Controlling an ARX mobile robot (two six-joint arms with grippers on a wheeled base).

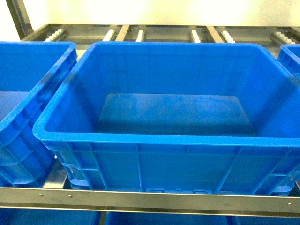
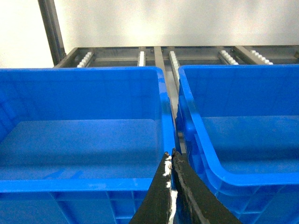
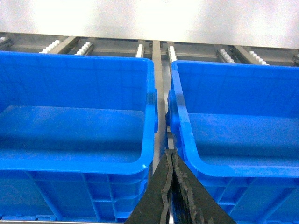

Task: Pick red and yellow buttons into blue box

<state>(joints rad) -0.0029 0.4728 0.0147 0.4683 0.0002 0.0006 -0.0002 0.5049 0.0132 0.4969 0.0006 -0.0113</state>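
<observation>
A large blue box (image 1: 154,140) stands on the shelf in front of me in the head view, with nothing inside it. The red and yellow buttons are out of view in every frame. My left gripper (image 2: 170,153) is shut with nothing between its fingers, in front of the gap between two blue boxes (image 2: 84,184) (image 2: 243,175). My right gripper (image 3: 171,152) is shut too, holding nothing, before the gap between two blue boxes (image 3: 79,165) (image 3: 243,170). Neither gripper shows in the head view.
More blue boxes flank the middle one at the left (image 1: 28,93) and right (image 1: 291,54). They rest on a metal roller rack (image 1: 140,35) with a steel front rail (image 1: 150,199). A pale wall stands behind.
</observation>
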